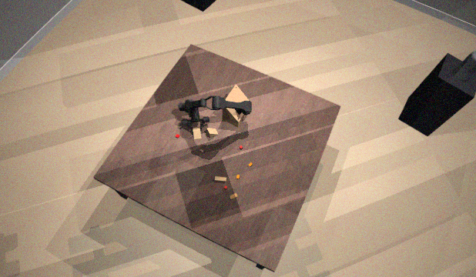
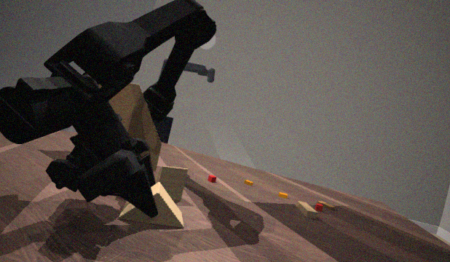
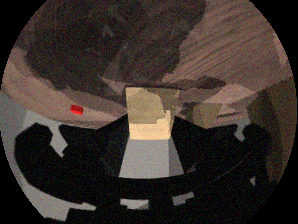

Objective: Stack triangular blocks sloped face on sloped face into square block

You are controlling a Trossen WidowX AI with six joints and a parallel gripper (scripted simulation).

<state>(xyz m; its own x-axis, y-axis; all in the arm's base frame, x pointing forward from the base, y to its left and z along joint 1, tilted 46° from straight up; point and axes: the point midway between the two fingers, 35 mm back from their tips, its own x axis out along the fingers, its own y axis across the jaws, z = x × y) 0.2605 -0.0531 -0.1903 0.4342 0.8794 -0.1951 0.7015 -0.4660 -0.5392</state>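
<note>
One triangular block [image 1: 197,134] [image 2: 169,211] [image 3: 149,112] is between the fingers of my gripper [image 2: 155,199] [image 3: 149,115], which is shut on it. In the exterior view its long face is down, its ridge up, and it appears to rest on the table [image 1: 276,154] or very close to it. The far finger is mostly hidden. The other triangular block [image 1: 212,132] [image 2: 174,183] [image 3: 206,115] stands apart, a short way off, just behind the held one in the exterior view. The two blocks do not touch.
A large wooden block [image 1: 236,93] [image 2: 132,109] stands near the arm. A red cube [image 1: 177,135] [image 3: 76,109] lies beside the blocks, another red cube [image 1: 241,147] [image 2: 212,178] on the other side. Orange pieces [image 1: 250,164] [image 2: 248,182] and a tan plank [image 1: 220,178] [image 2: 308,209] lie farther off.
</note>
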